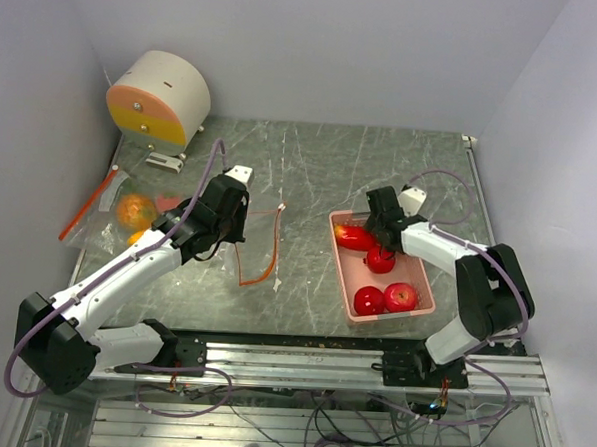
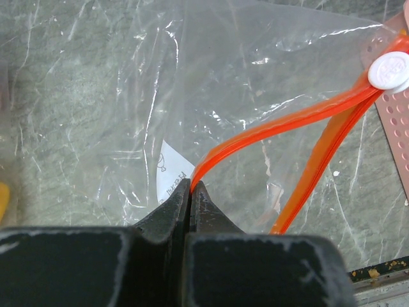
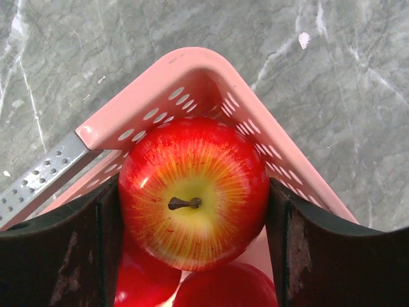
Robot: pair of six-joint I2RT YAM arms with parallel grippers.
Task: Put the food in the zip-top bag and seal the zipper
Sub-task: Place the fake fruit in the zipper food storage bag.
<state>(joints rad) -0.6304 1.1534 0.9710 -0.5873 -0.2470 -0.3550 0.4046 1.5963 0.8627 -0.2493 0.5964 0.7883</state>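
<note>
A clear zip-top bag (image 2: 128,96) with an orange zipper (image 2: 275,125) and a white slider (image 2: 390,70) lies on the marble table. My left gripper (image 2: 192,185) is shut on the zipper's edge, holding the bag mouth (image 1: 262,244) up. A bumpy orange fruit (image 1: 136,212) sits inside the bag at the far left. The pink basket (image 1: 420,285) holds several red food pieces, two apples (image 1: 370,300) among them. My right gripper (image 3: 193,192) is down in the basket's corner (image 3: 192,61), both fingers pressing on a red-and-yellow apple (image 3: 211,160), stem up.
A round white and orange drum (image 1: 160,96) stands at the back left, with a small white part (image 1: 165,160) in front of it. An orange strip (image 1: 87,207) lies by the left wall. Walls close in left, right and back.
</note>
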